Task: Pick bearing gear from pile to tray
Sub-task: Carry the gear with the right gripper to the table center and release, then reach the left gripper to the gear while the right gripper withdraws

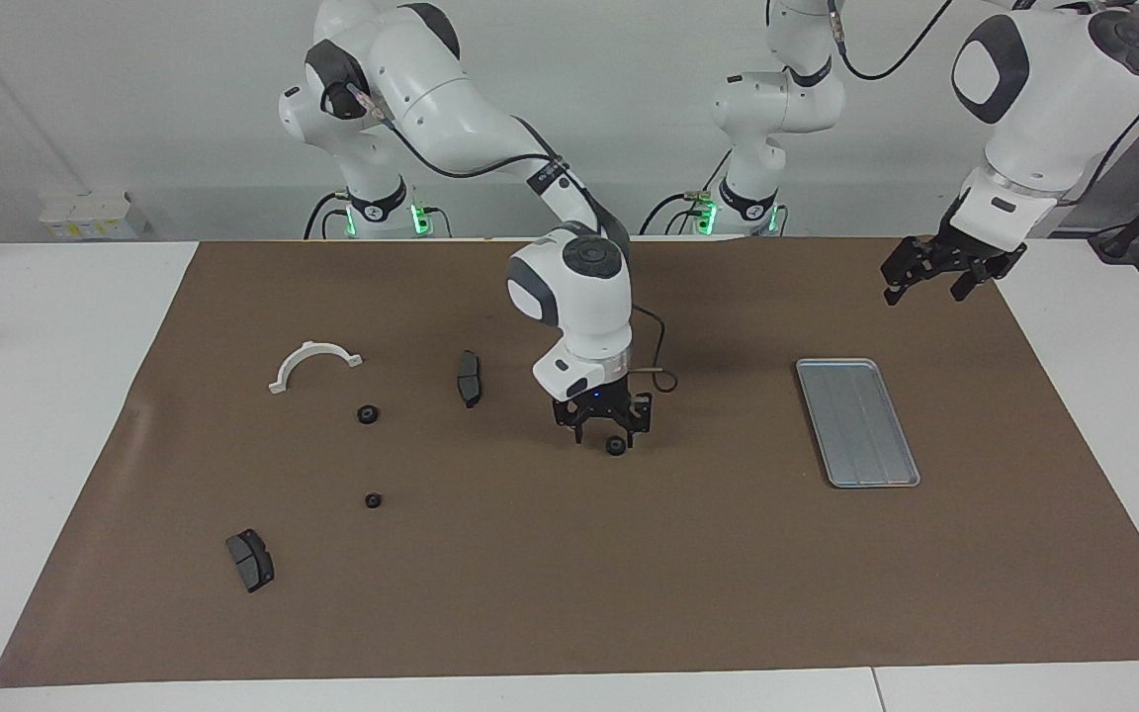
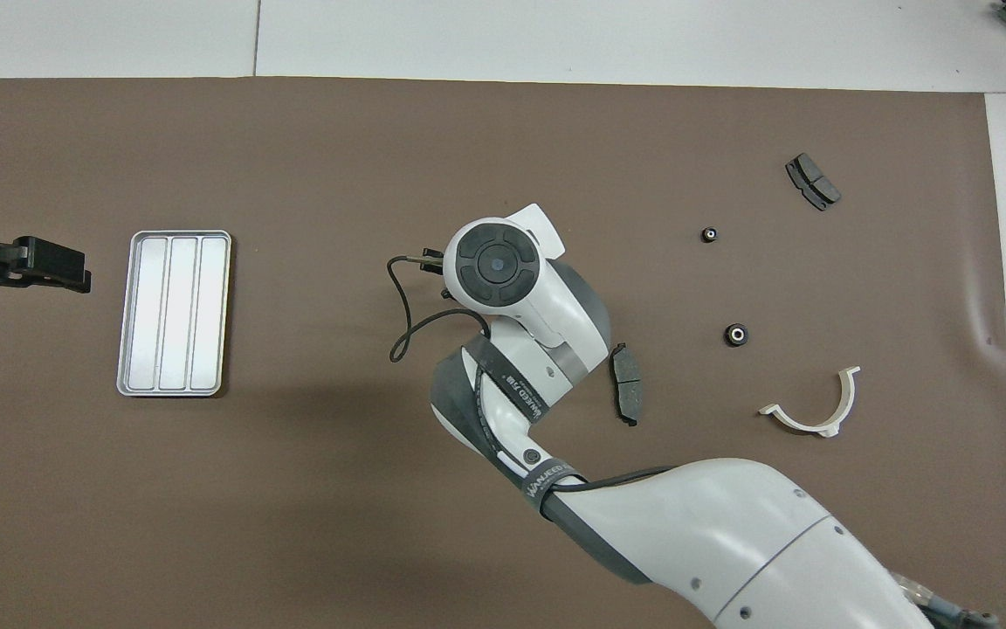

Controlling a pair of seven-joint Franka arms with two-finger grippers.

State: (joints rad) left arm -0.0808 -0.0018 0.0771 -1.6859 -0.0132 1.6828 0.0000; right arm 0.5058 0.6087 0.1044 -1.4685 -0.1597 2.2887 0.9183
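Showing as matte brown across the mat, with the white table framing it at both ends. Gleaming silver-grey on the tray, striped by lengthwise ridges. Reading as plain white on the half-ring bracket. Looking dark grey on both brake pads. Appearing black on the small gears, two of them showing a pale centre in the overhead view. Wearing white shells with dark grey caps on both arms, ending in the black left gripper and the black right gripper.
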